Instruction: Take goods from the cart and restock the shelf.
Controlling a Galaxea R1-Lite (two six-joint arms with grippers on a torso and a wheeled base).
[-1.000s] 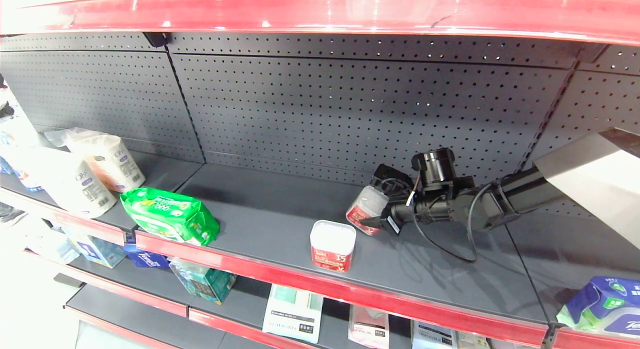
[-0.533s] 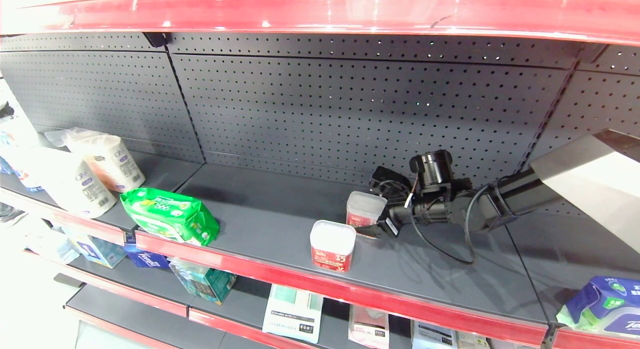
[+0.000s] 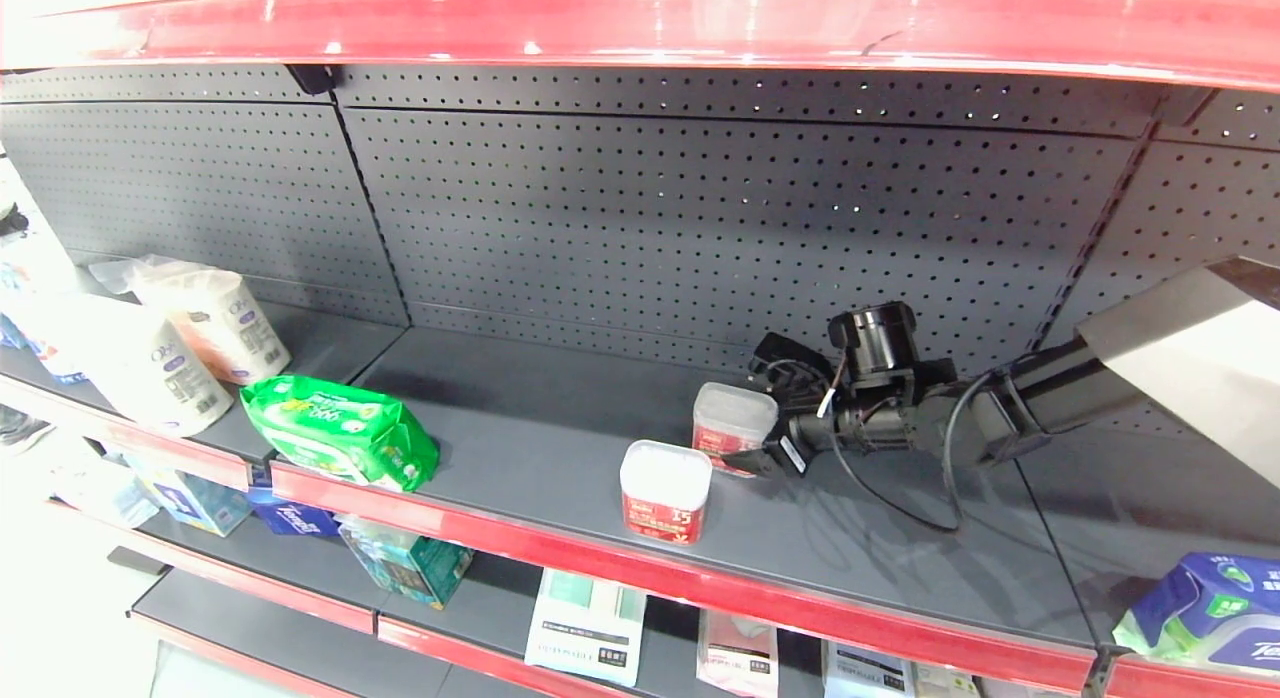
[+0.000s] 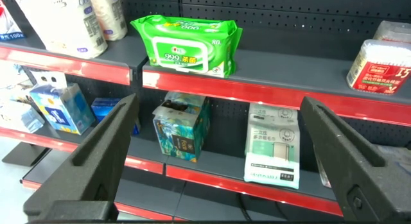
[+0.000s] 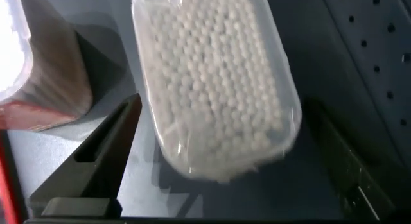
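Observation:
Two clear tubs of cotton swabs with red labels stand on the grey shelf (image 3: 540, 418). The front tub (image 3: 665, 490) is near the red edge; the rear tub (image 3: 733, 418) stands upright just behind it. My right gripper (image 3: 766, 450) is at the rear tub's right side, low over the shelf. In the right wrist view the rear tub (image 5: 218, 89) sits between the spread fingers (image 5: 103, 160) with gaps on both sides, so this gripper (image 5: 225, 115) is open. My left gripper (image 4: 218, 105) is open and holds nothing, in front of the lower shelves.
A green wipes pack (image 3: 340, 430) lies at the shelf's left, with white paper rolls (image 3: 150, 363) beyond it. A blue tissue pack (image 3: 1205, 603) sits far right. Boxed goods (image 4: 183, 131) stand on the lower shelf. The pegboard back wall (image 3: 700, 228) is close behind the tubs.
The rear tub was tilted in my right gripper a second ago; it now stands upright on the shelf. The gripper has let go and drawn back slightly to the right.

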